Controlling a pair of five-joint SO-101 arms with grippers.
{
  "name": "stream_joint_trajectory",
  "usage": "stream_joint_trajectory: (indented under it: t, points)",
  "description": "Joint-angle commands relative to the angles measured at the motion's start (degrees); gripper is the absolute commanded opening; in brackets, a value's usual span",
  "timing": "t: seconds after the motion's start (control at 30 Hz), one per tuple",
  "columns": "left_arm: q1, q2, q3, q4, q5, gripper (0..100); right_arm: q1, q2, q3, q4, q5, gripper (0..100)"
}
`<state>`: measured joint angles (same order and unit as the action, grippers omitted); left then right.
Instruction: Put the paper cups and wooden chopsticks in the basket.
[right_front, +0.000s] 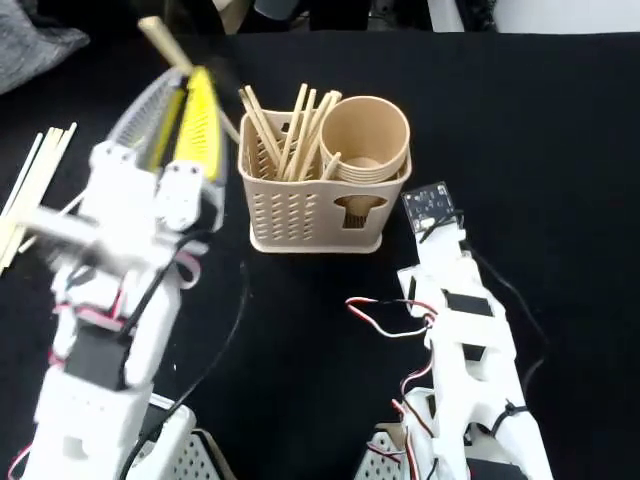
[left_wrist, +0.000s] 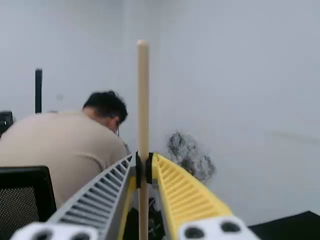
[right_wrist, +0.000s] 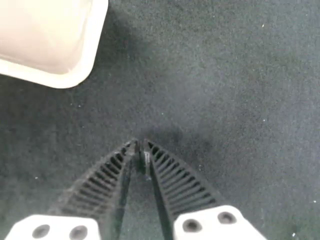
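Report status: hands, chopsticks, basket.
Left hand shut on chopstick, raised beside basket. Right hand shut, empty, near basket. Cups in basket; loose chopsticks on table.

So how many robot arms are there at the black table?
2. The white left arm stands beside the beige plastic basket, the left gripper clamping one wooden chopstick. The white right arm is by the basket's other side, the right gripper shut on nothing.

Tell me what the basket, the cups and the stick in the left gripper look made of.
Basket: likely moulded plastic, matte cream, with slotted walls. Cups: seemingly paper, tan, thin stacked rims. Stick in the left gripper: probably bare wood, pale and matte.
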<state>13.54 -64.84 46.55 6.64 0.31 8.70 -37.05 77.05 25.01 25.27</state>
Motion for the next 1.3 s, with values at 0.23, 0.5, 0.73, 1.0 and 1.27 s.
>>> stream_joint_trajectory:
  t: [0.23, 0.5, 0.73, 1.0, 1.27]
  points:
    - [1.71, 15.47, 3.03, -1.49, 0.53, 3, 0.70, -1.36, -0.31, -0.79, 0.53, 1.2]
    - [1.63, 16.18, 0.13, 13.45, 3.78, 20, 0.70, -1.45, -0.31, -0.79, 0.53, 1.2]
    - [-5.58, 16.70, -18.33, 34.73, 7.38, 21, 0.70, -1.45, -0.31, -0.79, 0.53, 1.2]
    - [-21.14, 30.24, -41.36, 59.96, -1.41, 21, 0.70, -1.45, -0.31, -0.70, 0.53, 1.2]
    - [-28.79, 60.48, -52.09, 72.09, -20.31, 20, 0.70, -1.45, -0.31, -0.70, 0.53, 1.2]
